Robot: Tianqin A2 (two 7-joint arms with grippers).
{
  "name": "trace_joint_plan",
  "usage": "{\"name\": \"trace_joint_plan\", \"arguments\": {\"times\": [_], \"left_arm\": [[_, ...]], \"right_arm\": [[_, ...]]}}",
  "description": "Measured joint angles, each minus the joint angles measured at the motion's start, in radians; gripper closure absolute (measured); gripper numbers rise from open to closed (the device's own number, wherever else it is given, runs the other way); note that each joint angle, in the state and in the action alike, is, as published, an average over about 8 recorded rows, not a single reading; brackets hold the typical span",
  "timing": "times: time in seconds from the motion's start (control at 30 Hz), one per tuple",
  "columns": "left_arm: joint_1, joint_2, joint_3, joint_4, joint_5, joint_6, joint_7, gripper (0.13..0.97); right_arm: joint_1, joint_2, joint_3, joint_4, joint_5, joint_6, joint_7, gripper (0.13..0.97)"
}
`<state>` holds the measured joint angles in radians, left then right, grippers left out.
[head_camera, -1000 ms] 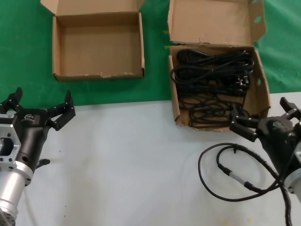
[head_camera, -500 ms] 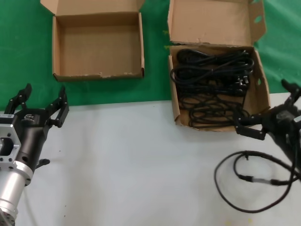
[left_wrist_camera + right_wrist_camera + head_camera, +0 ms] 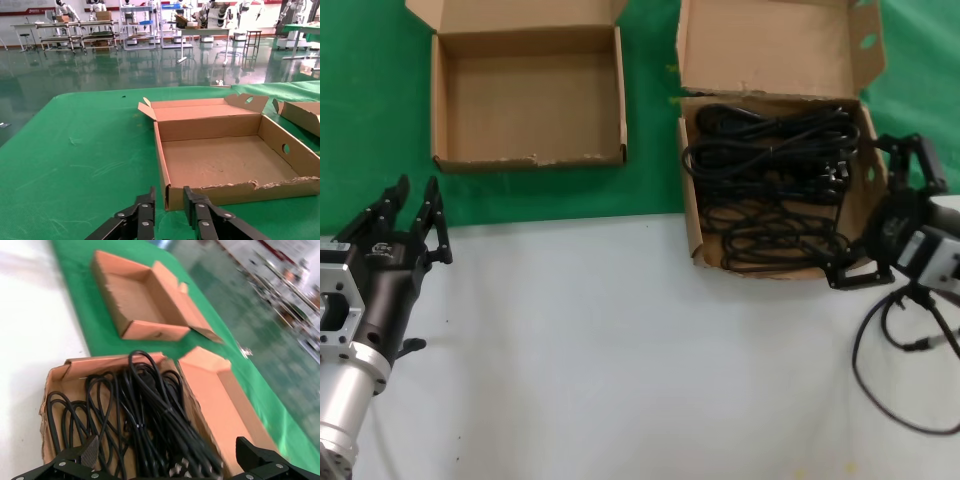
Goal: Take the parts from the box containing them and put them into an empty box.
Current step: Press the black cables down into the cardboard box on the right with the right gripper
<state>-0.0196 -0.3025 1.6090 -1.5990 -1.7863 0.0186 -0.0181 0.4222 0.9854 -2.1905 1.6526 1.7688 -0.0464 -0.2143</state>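
The power cords (image 3: 770, 185) lie as a tangle of black loops filling the larger box (image 3: 692, 215), which sits on the right of the work surface, half on the green cloth (image 3: 360, 120) and half on the white table (image 3: 620, 350), its tall lid flap standing open at the far side. The right gripper (image 3: 885, 215) is just beside this box at its right wall, turned sideways, with one finger near the wall's upper part and the other at the box's front right corner; the fingers stand wide apart and hold nothing. The cords lie to the inside of that wall, close to the gripper but not touched by it. The right arm's own black cable (image 3: 900, 370) hangs in a loose loop over the white table.

The smaller shallow box (image 3: 530, 155) rests on the green cloth well to the left of the larger one, with nothing inside it. The left gripper (image 3: 408, 215) hovers near the edge of the cloth, in front of and to the left of that box, its fingers drawn close with only a thin gap between them.

The right wrist view looks at a slant across the cords (image 3: 150, 425), showing the bundles overlapping and its two fingertips spread either side. The left wrist view shows the shallow box's (image 3: 225, 192) torn front edge and a round hole in its side wall.
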Motion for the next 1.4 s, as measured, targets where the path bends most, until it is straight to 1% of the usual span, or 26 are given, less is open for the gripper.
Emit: {"name": "trace_joint_plan", "arguments": {"times": [0.1,0.23,0.37,0.5,0.63,0.87,1.13,1.17,1.4], "left_arm": [[0.000,0.000,0.000,0.000,0.000,0.000,0.000,0.812],[0.000,0.000,0.000,0.000,0.000,0.000,0.000,0.878],[0.000,0.000,0.000,0.000,0.000,0.000,0.000,0.878],[0.000,0.000,0.000,0.000,0.000,0.000,0.000,0.911],[0.000,0.000,0.000,0.000,0.000,0.000,0.000,0.944],[0.000,0.000,0.000,0.000,0.000,0.000,0.000,0.950],[0.000,0.000,0.000,0.000,0.000,0.000,0.000,0.952],[0.000,0.000,0.000,0.000,0.000,0.000,0.000,0.952],[0.000,0.000,0.000,0.000,0.000,0.000,0.000,0.952]], "right_arm": [[0.066,-0.015,-0.018,-0.025,-0.123,-0.083,0.051,0.129],[0.149,-0.066,-0.023,-0.074,-0.273,-0.202,0.106,0.130],[0.231,-0.135,-0.017,-0.142,-0.391,-0.316,0.139,0.132],[0.309,-0.202,-0.006,-0.207,-0.477,-0.416,0.159,0.134],[0.363,-0.249,0.012,-0.246,-0.534,-0.489,0.175,0.148],[0.405,-0.299,0.043,-0.277,-0.595,-0.568,0.192,0.193],[0.417,-0.356,0.070,-0.321,-0.656,-0.593,0.174,0.318],[0.416,-0.363,0.073,-0.325,-0.663,-0.593,0.172,0.318],[0.409,-0.399,0.100,-0.340,-0.706,-0.597,0.169,0.484]]}}
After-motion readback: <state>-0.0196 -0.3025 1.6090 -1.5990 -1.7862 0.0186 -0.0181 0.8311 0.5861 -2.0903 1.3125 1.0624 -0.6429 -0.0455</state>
